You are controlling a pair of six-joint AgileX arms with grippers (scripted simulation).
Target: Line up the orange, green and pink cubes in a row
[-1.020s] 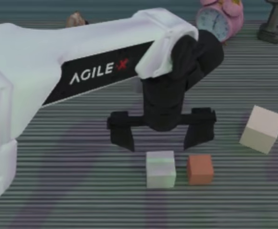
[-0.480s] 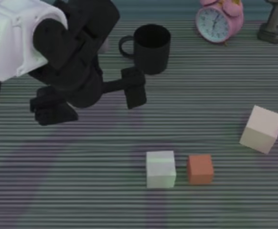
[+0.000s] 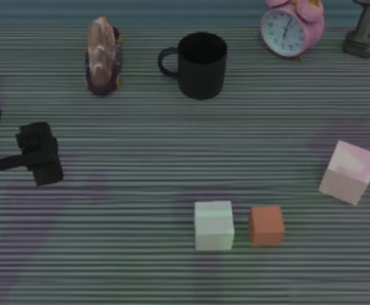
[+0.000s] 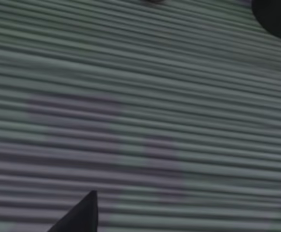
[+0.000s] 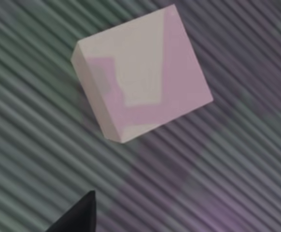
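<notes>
The table [image 3: 140, 165] is covered in thin grey stripes, like ribbed cloth. The green [image 3: 213, 225] is a plain pale block with flat sides and sharp corners. The orange [image 3: 266, 225] is a smaller matte block just beside it on the right, with a thin gap between them. The pink cube [image 3: 349, 171] is the biggest block, smooth and creamy. It sits well apart from the green, to the right and a bit further back, turned at an angle.

The left fingers [image 3: 40, 154] are black and chunky. They are far to the left of the green, at the table's edge, and touch no block. I cannot tell if they are apart or together.

The right wrist view looks down on the pink cube [image 5: 140, 72], with one dark fingertip [image 5: 77, 215] near it, not touching. I cannot tell how the right fingers stand.

Behind the green stand a round black mug [image 3: 201, 65] and a round pink clock [image 3: 291, 28].
</notes>
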